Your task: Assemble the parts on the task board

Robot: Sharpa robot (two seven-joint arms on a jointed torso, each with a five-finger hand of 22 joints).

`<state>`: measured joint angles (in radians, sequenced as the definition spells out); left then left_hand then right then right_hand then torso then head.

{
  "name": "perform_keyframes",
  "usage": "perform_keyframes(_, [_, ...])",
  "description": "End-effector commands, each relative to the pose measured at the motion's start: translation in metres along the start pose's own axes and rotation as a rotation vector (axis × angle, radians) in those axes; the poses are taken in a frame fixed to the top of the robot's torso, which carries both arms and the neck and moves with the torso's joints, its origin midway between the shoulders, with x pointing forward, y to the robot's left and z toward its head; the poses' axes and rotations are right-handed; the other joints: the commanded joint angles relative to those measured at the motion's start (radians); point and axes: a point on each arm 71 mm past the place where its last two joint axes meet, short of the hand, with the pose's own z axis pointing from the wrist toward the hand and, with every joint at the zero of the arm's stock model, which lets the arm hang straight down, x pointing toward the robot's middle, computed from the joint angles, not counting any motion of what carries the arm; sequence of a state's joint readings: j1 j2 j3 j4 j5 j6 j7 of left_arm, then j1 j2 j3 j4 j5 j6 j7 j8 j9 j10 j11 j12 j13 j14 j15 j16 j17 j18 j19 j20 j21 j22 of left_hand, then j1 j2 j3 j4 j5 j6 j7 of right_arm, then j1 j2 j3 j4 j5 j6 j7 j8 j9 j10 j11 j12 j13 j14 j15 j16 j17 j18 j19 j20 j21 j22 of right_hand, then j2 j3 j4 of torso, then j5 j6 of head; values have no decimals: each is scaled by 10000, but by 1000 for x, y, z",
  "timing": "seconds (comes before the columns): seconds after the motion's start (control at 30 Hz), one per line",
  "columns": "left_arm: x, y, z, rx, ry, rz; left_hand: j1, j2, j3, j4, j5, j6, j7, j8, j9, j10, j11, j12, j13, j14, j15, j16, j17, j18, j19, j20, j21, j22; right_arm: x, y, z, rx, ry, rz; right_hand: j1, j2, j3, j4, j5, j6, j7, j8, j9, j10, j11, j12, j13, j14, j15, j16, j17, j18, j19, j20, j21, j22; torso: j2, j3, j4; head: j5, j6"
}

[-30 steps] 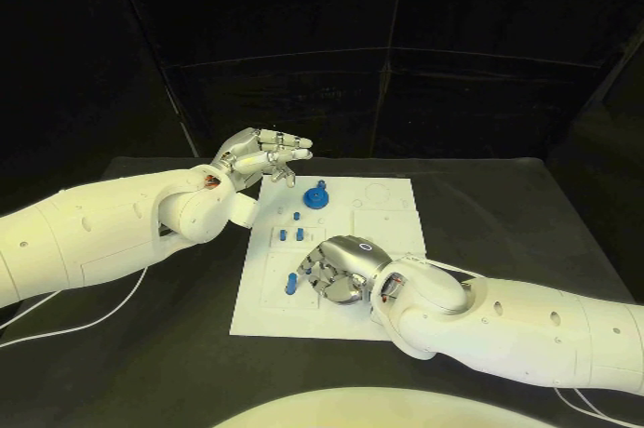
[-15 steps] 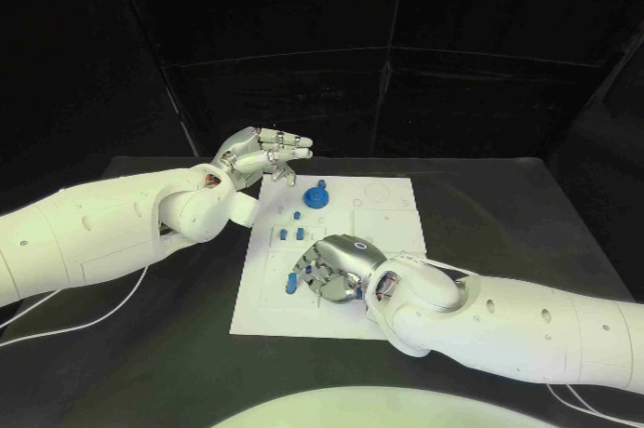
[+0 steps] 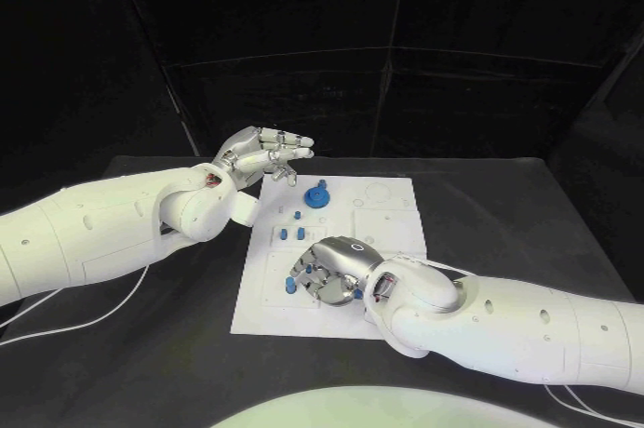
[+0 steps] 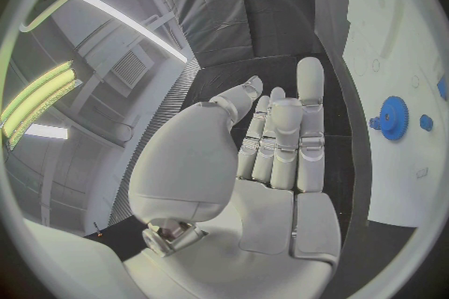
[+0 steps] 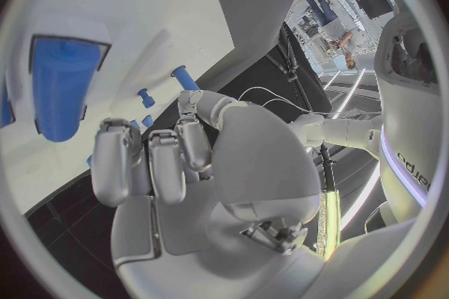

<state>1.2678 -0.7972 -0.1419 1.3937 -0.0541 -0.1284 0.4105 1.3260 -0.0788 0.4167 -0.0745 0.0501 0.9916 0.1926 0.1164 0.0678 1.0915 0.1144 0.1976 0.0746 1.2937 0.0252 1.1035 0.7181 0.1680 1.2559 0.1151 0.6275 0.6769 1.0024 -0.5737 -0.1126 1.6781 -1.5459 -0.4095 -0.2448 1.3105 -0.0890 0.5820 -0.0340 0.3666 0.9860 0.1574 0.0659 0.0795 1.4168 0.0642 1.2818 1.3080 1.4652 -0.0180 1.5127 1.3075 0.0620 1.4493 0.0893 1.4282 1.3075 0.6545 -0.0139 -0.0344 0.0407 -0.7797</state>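
Head view showed your silver right hand (image 3: 336, 272) curled, empty, over the flat white task board (image 3: 389, 225); left hand (image 3: 259, 153) hovered, fingers loosely together, near the toothed blue gear (image 3: 315, 199).

Board (image 3: 389, 225): I read it as a matt white plate, smooth, with shallow moulded recesses; looks like plastic.

Parts: blue, plastic-looking, with a soft sheen. The gear (image 3: 315, 199) has a toothed rim; the peg (image 5: 62, 86) beside my right fingers is smooth and rounded.

Left robot hand (image 3: 261, 154): silver back and joints that look like metal, satin finish, pale smooth pads on the fingers (image 4: 310, 101).

Right robot hand (image 3: 339, 268): same silver, a glossier domed back catching light.

Arms (image 3: 108, 228): white shells, smooth, semi-gloss, seemingly hard plastic.

Table (image 3: 523, 214): black, matt, with a faintly cloth-like look.

Backdrop (image 3: 403, 74): black matt sheeting in panels.
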Motion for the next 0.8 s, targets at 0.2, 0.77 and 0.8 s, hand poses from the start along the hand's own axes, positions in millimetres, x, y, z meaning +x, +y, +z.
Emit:
perform_keyframes(0.2, [1, -2, 1, 85, 68, -49, -36, 21, -66, -15, -6, -78, -15, 46, 8, -36, -3, 63, 16, -63, -21, 46, -18, 138, -38, 36, -63, -11, -2, 1, -1, -72, -72, 8, -54, 64, -12, -45, -47, 58, 18, 2, -12, 88, -1, 54, 494, 849, 47, 55, 1647, -65, 0, 29, 30, 264, 3, 1, -11, 2, 21])
perform_keyframes(0.77, [0, -2, 1, 72, 51, -42, -16, 30, -70, -26, -7, -83, -14, 56, 9, -42, -3, 74, 18, -67, -23, 55, -24, 140, -39, 36, -65, -14, -16, -3, -7, -156, -1421, 391, -88, -23, -66, -142, -31, -176, 90, -62, -114, 6, 51, -31, 431, 840, 81, 36, 1611, -56, -27, 43, -3, 214, -7, 9, -20, -38, 96])
perform_keyframes(0.8, [0, -2, 1, 73, 41, -37, -16, 30, -70, -26, -7, -83, -14, 56, 9, -42, -3, 74, 18, -67, -23, 55, -24, 140, -39, 36, -65, -14, -20, -4, -6, -219, -1580, 458, -89, -26, -68, -145, -33, -179, 92, -62, -115, 3, 52, -36, 428, 839, 82, 35, 1610, -56, -28, 44, -4, 214, -13, 9, -22, -48, 118])
